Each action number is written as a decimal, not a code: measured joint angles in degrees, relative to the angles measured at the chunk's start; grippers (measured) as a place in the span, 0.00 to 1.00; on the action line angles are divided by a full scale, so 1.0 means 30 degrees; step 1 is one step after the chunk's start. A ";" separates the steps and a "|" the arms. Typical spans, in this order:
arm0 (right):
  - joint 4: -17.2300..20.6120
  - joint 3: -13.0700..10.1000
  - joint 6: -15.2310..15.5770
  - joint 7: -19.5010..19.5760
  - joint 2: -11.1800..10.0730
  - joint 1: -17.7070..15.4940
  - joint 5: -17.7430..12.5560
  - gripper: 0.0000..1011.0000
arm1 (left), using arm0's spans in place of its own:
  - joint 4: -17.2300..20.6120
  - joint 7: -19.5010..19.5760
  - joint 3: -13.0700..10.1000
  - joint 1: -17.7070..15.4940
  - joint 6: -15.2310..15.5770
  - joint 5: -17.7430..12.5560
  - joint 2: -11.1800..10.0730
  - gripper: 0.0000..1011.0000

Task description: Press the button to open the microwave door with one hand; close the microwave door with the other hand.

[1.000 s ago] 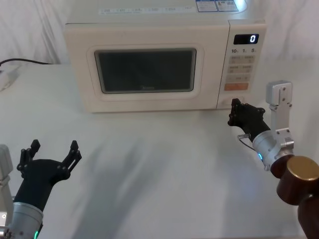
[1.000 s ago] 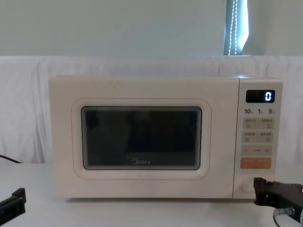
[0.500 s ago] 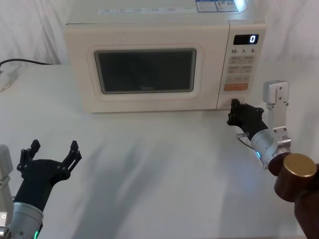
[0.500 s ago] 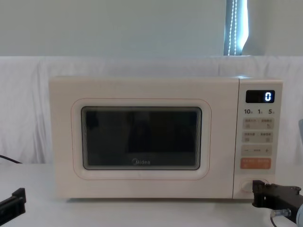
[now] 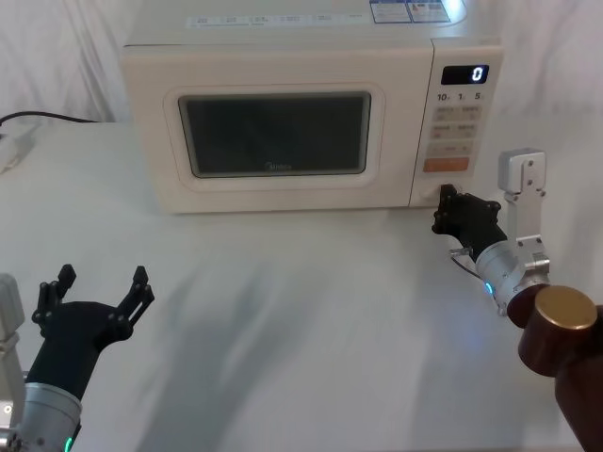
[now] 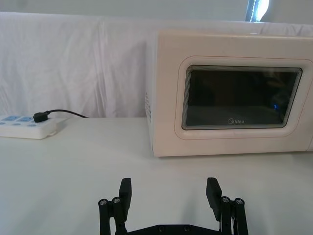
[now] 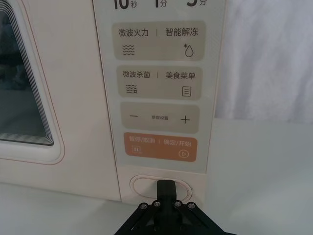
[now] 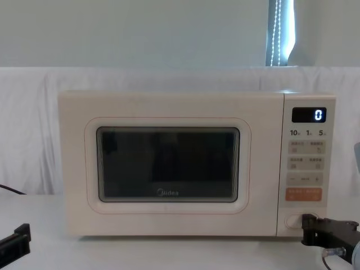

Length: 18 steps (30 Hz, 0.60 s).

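Right now your right pincer (image 7: 165, 193), clenched to a single tip, sits squarely on the button (image 7: 146, 186), whose long axis runs sideways below the keypad; push straight in. Your left pincer (image 6: 169, 193) waits released, far off.

The microwave (image 5: 311, 113) stands on the table (image 5: 311, 320) in the upper centre of the head view. The microwave door (image 5: 278, 132) fills its left part; the keypad panel (image 5: 457, 122) lies to the right, with the button (image 5: 450, 193) at its bottom. The right gripper (image 5: 443, 209) sits at the button, right of centre. The left gripper (image 5: 94, 292) lies at lower left, well apart from the microwave. A power strip (image 6: 27, 126) rests at the left edge of the left wrist view.
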<state>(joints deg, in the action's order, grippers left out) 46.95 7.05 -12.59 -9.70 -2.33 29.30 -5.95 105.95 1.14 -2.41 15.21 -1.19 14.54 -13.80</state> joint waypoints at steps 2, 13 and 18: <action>-0.0099 -0.0019 -0.0031 -0.0008 0.0009 0.0060 0.0018 0.00 | 0.0000 0.0000 0.0000 0.0000 0.0000 0.0000 0.0000 0.99; -0.0506 -0.0170 -0.0079 0.0013 0.0089 0.0280 0.0143 0.00 | 0.0000 0.0000 0.0001 0.0001 0.0000 0.0000 -0.0001 0.99; -0.0775 -0.0238 -0.0233 0.0093 0.0147 0.0422 0.0191 0.00 | 0.0000 0.0000 0.0001 0.0001 0.0000 0.0000 -0.0001 0.99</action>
<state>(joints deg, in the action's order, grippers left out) 44.63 6.34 -13.29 -9.42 -1.89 30.57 -5.38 105.95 1.14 -2.41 15.21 -1.19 14.54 -13.81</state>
